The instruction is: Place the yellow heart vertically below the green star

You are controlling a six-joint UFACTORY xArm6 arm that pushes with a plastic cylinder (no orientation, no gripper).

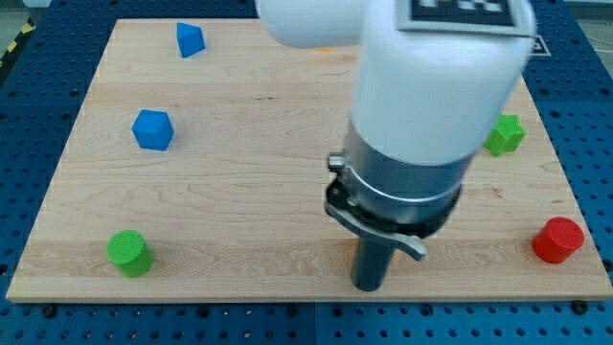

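The green star [505, 134] lies near the board's right edge, partly hidden behind the arm's white body [431, 86]. No yellow heart shows in the view; it may be hidden behind the arm. My tip [369, 287] touches the board near the bottom edge, right of centre, well below and left of the green star. No block touches the tip.
A blue block [190, 39] lies at the top left and a blue block [152, 129] at the left. A green cylinder [128, 253] stands at the bottom left. A red cylinder [557, 240] stands at the bottom right. The wooden board [239, 192] ends just below the tip.
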